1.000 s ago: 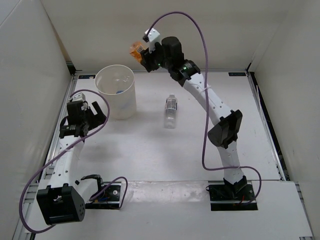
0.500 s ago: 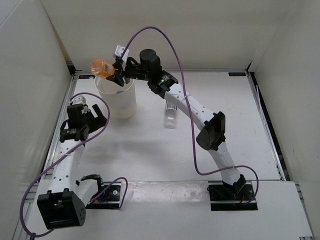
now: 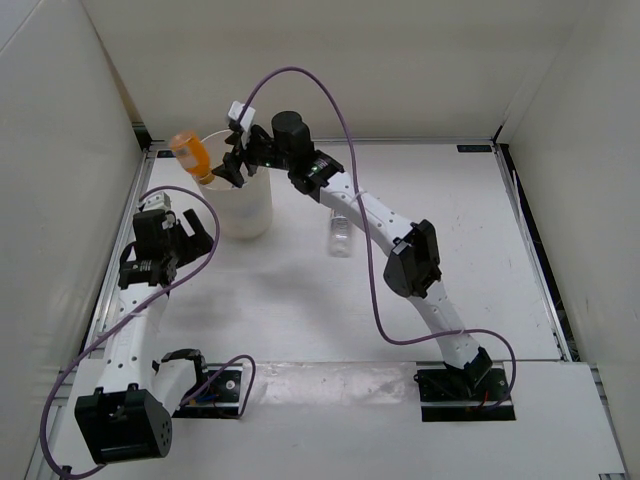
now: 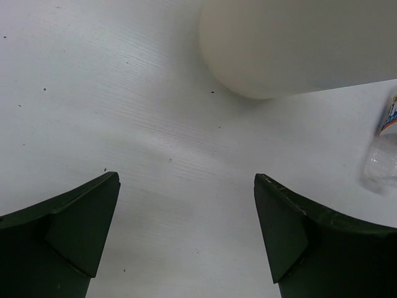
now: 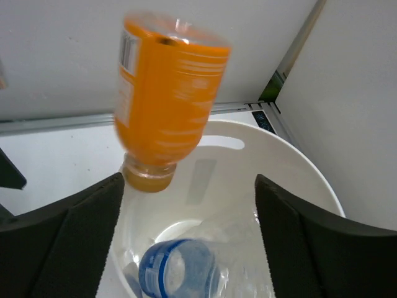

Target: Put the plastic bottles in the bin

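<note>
Orange bottle [image 5: 164, 93] is hanging blurred and neck-down over the mouth of the bin [image 5: 291, 162], the right gripper [image 5: 187, 183] gaping wide around nothing, so the drop seems to be happening, and the next move is probably calling for a reach to the pale-label bottle [image 3: 341, 235] lying on the table [image 3: 300, 290].

I'm driving two slim white arms, the left arm [image 3: 128, 325] and the right arm [image 3: 372, 212], dotted with small dark holes. They have black joint housings, looping purple cables [image 3: 290, 69] and black base plates [image 3: 466, 395]. The left gripper [image 4: 186, 180] and right gripper [image 5: 189, 179] have dark green wedge-shaped fingers [image 4: 68, 230].
</note>
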Motion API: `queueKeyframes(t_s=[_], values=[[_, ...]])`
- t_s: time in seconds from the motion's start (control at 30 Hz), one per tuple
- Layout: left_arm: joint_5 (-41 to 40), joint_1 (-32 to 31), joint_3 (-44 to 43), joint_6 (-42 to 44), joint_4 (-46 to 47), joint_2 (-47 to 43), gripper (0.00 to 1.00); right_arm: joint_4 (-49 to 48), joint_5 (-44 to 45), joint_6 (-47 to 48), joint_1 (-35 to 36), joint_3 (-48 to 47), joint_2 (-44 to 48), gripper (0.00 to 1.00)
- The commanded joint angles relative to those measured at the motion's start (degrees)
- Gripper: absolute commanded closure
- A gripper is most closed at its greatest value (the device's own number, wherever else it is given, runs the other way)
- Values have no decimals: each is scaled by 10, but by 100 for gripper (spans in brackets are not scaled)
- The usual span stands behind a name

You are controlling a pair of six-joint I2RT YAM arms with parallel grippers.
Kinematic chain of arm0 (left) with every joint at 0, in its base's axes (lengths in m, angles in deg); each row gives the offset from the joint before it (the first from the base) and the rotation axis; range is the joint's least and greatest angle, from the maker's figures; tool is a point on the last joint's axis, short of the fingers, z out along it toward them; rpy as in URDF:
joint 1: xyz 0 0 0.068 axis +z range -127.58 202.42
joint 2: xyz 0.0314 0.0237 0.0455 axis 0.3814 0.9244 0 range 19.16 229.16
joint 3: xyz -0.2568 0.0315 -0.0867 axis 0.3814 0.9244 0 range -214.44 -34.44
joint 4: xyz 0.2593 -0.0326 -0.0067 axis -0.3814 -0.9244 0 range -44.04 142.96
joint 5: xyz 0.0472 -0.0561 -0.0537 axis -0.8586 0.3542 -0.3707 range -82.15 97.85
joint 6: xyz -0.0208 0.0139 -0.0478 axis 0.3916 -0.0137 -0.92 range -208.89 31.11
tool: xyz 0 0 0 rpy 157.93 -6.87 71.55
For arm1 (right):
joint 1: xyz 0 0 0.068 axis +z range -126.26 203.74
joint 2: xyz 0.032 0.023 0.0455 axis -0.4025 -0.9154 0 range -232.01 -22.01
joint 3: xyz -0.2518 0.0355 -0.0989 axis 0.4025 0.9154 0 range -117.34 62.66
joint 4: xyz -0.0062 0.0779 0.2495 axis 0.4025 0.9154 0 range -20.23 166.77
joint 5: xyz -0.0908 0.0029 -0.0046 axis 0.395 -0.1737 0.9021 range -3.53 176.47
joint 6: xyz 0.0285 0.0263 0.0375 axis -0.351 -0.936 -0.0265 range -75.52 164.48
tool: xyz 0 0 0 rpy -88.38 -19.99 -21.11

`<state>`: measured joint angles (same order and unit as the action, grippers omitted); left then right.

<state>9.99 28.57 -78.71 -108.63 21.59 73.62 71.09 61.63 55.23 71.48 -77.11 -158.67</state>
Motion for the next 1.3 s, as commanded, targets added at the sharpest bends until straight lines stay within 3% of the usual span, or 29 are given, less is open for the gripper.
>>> queueKeyframes(t_s=[0.0, 0.27, 0.47, 0.57, 0.6, 0.67, 0.7, 0.8, 0.97, 1.27], values=[[-5, -2, 6, 3, 6, -12, 0, -36, 1, -19, -5, -38, 3, 10], [-7, -4, 2, 0, 3, -3, 0, -60, 37, -61, -9, -96, 8, 10], [-6, -3, 2, -5, 4, -1, 0, -84, 133, -59, -34, -40, 66, 10], [-3, -3, 5, -6, 7, 0, 0, -74, 239, -56, -50, -6, 87, 10], [-3, -1, 7, -7, 6, 0, 0, -65, 332, -64, -55, 0, 90, 10], [-2, -3, 8, -9, 7, -1, 0, 10, 390, -103, -74, 16, 96, 10], [0, -3, 5, -8, 5, -1, 0, 31, 477, -124, -78, 26, 101, 10], [2, -3, 4, -7, 4, -1, 0, 95, 543, -147, -93, 106, 140, 10], [4, -4, 4, -7, 1, -4, 0, 209, 560, -226, -121, 250, 177, 10], [8, -4, 8, -9, -1, -8, 0, 279, 328, -258, -158, 378, 188, 10]])
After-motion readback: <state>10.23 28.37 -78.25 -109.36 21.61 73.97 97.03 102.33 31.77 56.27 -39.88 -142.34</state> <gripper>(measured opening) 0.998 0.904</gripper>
